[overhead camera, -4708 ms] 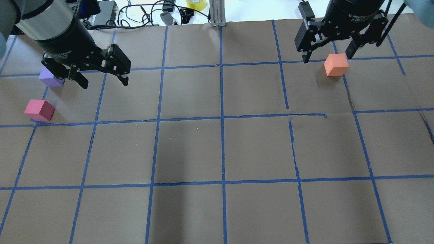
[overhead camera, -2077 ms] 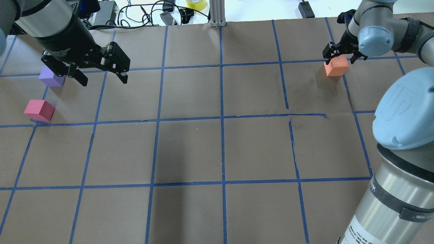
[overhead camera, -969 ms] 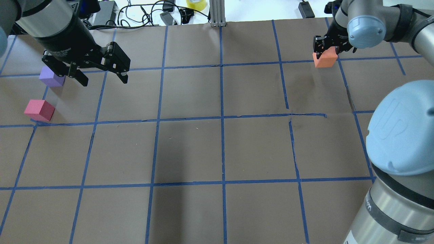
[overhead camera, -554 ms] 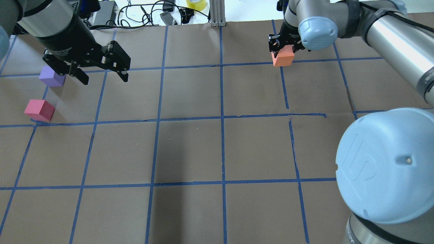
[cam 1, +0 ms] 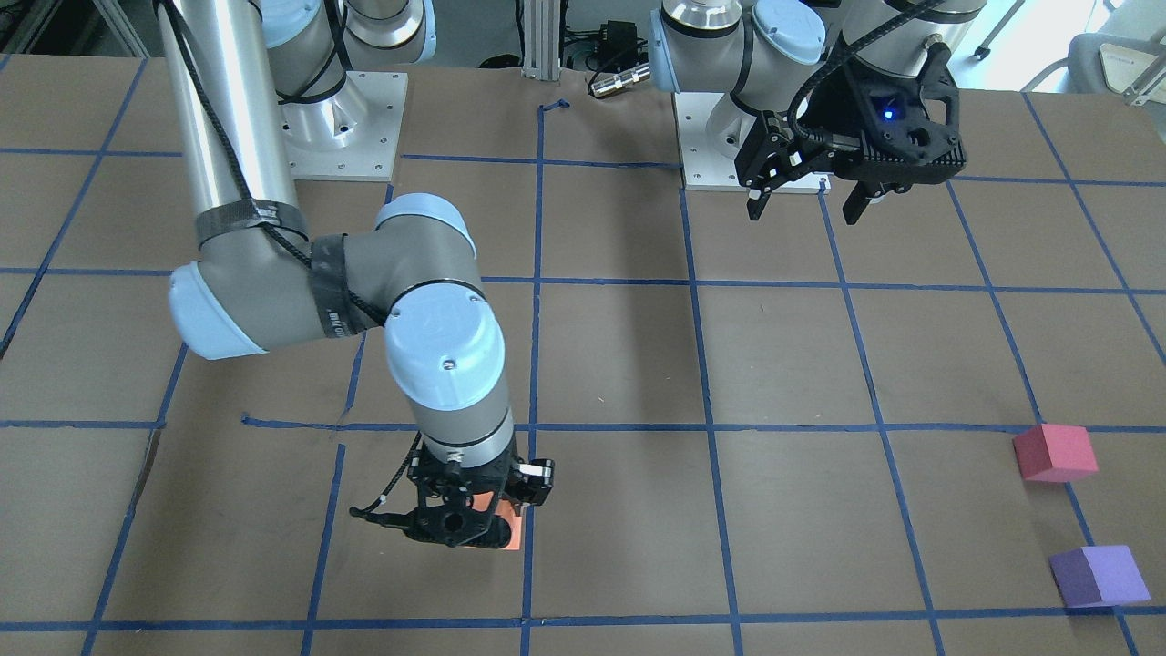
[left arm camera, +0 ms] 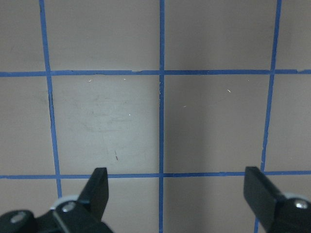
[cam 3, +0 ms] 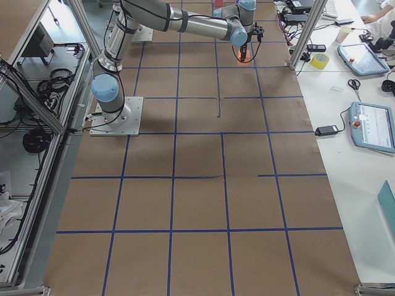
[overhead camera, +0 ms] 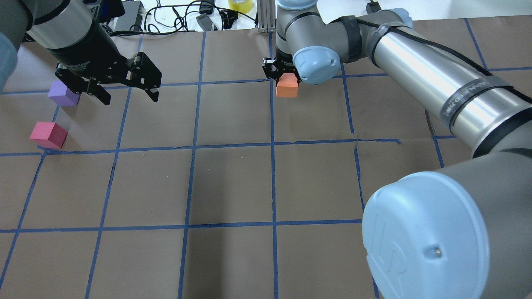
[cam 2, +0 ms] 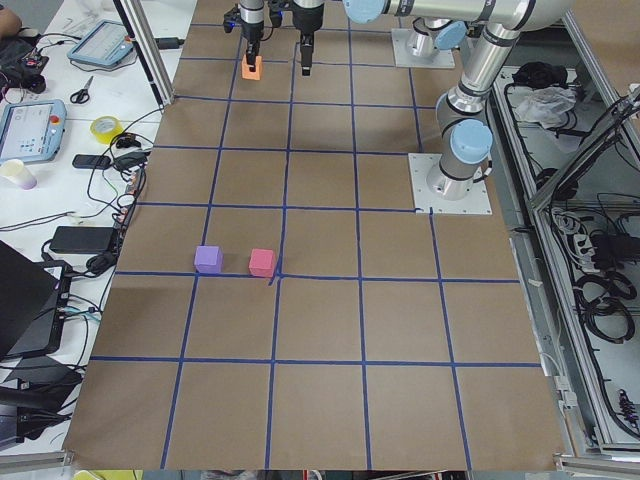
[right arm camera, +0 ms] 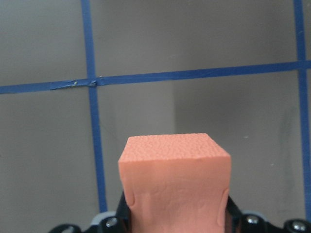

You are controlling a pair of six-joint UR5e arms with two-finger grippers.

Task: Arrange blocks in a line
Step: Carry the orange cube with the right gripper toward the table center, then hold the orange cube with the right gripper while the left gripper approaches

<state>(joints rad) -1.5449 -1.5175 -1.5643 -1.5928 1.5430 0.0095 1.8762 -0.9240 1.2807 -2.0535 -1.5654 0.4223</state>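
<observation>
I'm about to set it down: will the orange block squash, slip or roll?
Probably soft: the orange block shows creases where the right gripper pinches it, so expect slight squash. Its grainy matte surface likely resists slipping. With flat faces, it should rest flat, not roll.

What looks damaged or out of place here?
The tape grid is broken: one line stops short and its crossing line is offset. The paper cover beside it looks torn.
</observation>
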